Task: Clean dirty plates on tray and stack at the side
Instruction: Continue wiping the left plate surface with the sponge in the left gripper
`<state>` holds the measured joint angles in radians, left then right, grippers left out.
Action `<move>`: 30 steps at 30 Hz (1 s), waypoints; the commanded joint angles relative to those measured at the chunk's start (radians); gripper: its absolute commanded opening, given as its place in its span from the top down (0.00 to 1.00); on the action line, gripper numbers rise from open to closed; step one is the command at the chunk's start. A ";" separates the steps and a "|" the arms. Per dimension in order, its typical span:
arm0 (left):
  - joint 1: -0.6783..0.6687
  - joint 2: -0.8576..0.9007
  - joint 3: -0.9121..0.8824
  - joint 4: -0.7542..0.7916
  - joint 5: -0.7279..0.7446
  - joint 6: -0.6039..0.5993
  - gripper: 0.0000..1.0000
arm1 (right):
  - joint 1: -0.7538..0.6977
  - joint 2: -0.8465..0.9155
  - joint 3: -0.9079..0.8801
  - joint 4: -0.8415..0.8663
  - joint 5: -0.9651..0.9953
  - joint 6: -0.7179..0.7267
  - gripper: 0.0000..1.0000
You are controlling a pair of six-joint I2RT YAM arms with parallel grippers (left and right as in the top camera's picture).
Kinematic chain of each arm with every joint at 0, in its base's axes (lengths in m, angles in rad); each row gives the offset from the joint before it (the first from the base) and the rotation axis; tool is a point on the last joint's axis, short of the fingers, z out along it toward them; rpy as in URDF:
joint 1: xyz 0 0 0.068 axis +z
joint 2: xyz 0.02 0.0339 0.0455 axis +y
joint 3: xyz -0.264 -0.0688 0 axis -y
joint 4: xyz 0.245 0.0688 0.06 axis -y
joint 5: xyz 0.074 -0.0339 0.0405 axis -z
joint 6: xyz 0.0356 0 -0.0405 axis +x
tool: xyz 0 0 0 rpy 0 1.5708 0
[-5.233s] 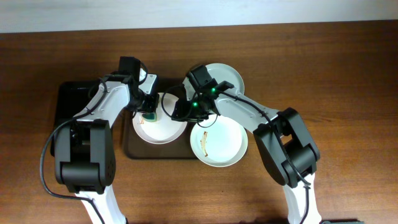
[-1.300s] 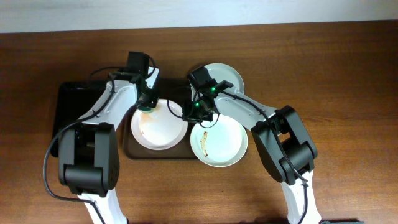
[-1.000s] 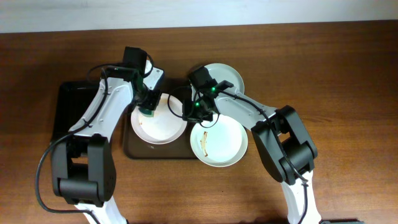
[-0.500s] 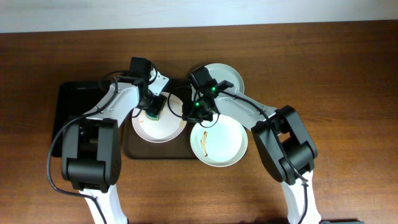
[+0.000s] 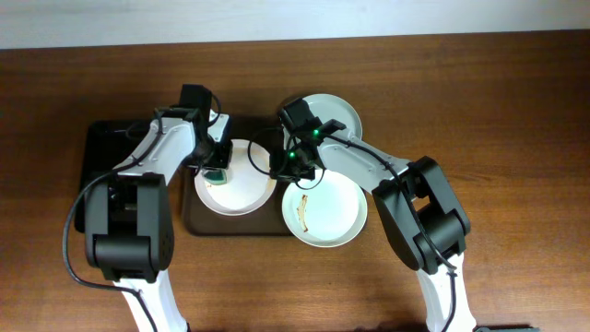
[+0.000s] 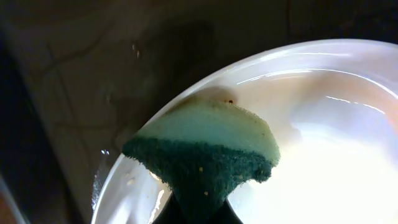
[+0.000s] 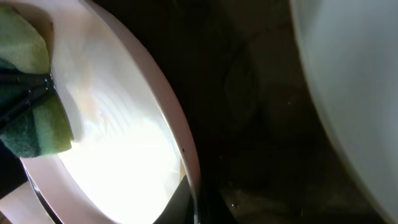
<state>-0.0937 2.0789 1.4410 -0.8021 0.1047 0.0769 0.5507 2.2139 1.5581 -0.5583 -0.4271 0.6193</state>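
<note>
My left gripper (image 5: 215,168) is shut on a green sponge (image 5: 217,174) (image 6: 205,149) that presses on the left rim area of a white plate (image 5: 238,184) (image 6: 323,149). This plate lies on the dark brown tray (image 5: 198,226). My right gripper (image 5: 280,168) (image 7: 193,208) is shut on the same plate's right rim (image 7: 180,143). A second plate (image 5: 327,210) with a thin brown smear (image 5: 301,215) overlaps the tray's right edge. A third, clean-looking plate (image 5: 334,112) sits behind, partly hidden by the right arm.
A smaller glossy black tray (image 5: 92,157) lies left of the brown tray, under the left arm. Bare wooden table (image 5: 498,138) stretches to the right and front. A pale wall edge runs along the back.
The left gripper has slid the sponge a little from the plate's upper left toward its left side. The right gripper has kept its hold on the rim without moving.
</note>
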 commanded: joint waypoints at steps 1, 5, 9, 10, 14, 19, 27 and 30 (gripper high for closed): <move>0.009 0.087 -0.011 -0.032 0.082 0.008 1.00 | -0.002 0.020 -0.013 -0.006 0.013 -0.013 0.96; 0.009 0.087 0.010 0.034 0.062 0.062 1.00 | -0.002 0.020 -0.013 -0.006 0.013 -0.013 0.96; 0.000 0.087 0.010 0.145 0.071 0.167 1.00 | -0.002 0.020 -0.013 -0.006 0.013 -0.013 0.96; -0.005 0.087 0.010 0.161 0.077 0.192 1.00 | -0.002 0.020 -0.013 -0.006 0.013 -0.013 0.96; -0.032 0.087 0.010 0.176 0.082 0.243 1.00 | -0.002 0.020 -0.013 -0.006 0.013 -0.017 0.96; -0.031 0.087 0.010 0.027 0.075 0.237 1.00 | -0.002 0.020 -0.013 -0.006 0.013 -0.017 0.96; 0.007 0.087 0.009 -0.136 -0.109 0.069 1.00 | -0.006 0.020 -0.013 0.001 0.013 -0.016 0.96; 0.007 0.087 0.009 -0.166 -0.109 0.028 1.00 | -0.015 0.020 -0.013 0.011 0.011 -0.011 0.96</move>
<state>-0.1024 2.1078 1.4929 -0.9310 0.0807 0.1829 0.5468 2.2139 1.5574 -0.5583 -0.4271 0.6010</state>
